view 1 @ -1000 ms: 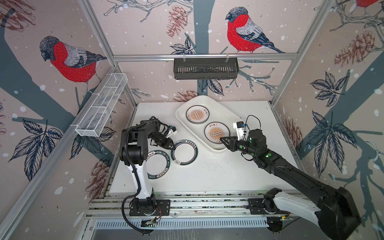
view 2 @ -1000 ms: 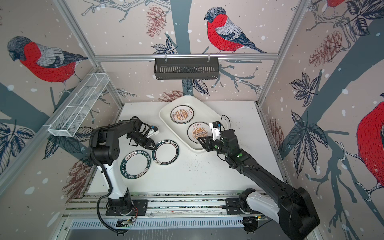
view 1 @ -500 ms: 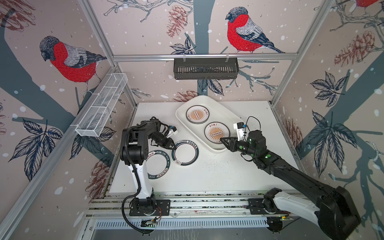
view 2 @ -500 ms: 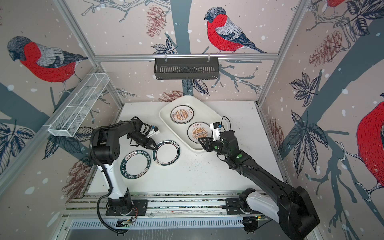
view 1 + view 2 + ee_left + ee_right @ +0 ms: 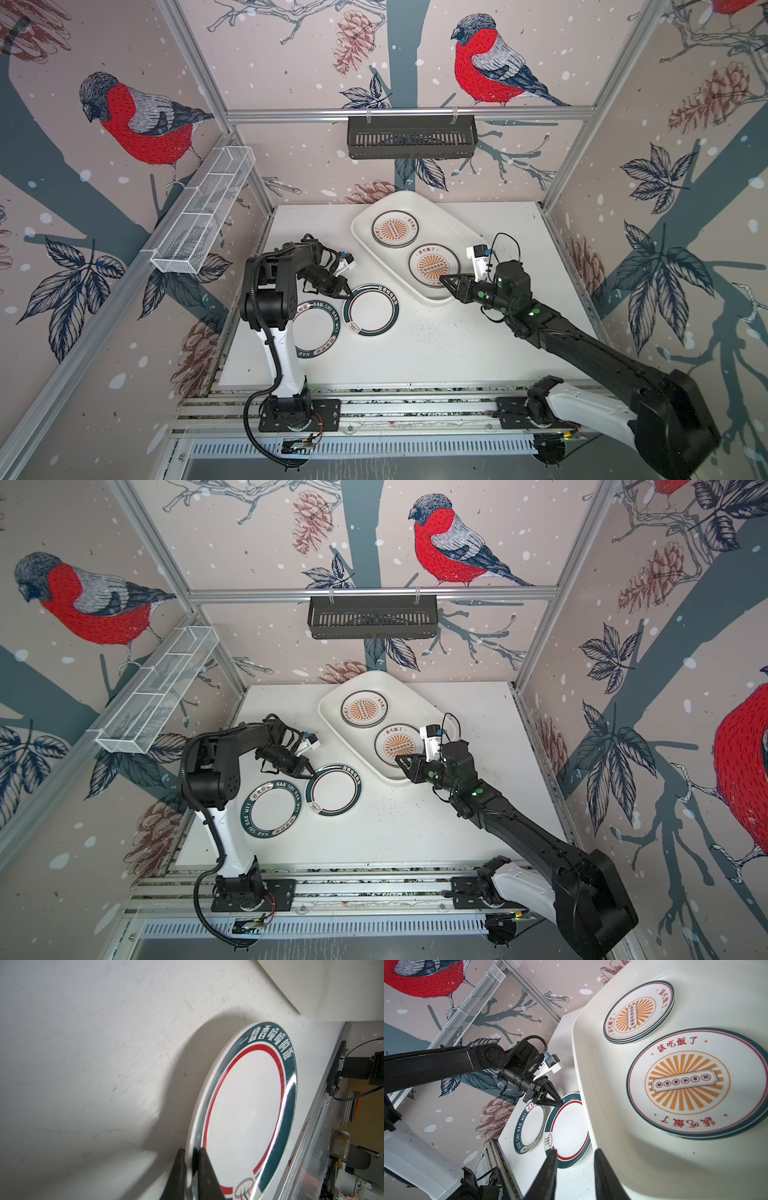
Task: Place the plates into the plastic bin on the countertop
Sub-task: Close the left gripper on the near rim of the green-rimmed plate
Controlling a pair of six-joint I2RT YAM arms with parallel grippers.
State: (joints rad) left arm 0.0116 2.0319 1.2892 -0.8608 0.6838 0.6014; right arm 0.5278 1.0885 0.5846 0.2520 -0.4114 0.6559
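My left gripper is shut on the back-left rim of a white plate with a teal and red rim, which lies low on the countertop. A second plate with a teal lettered rim lies beside it, partly under my left arm. The plastic bin holds two stacks of sunburst plates. My right gripper hangs open over the bin's near corner, holding nothing.
A black slotted basket hangs on the back wall. A white wire mesh basket runs along the left wall. Aluminium framing edges the countertop, and the arm bases sit on rails at the front.
My left gripper has closed onto the rim of the teal and red plate. The right arm has hardly moved.
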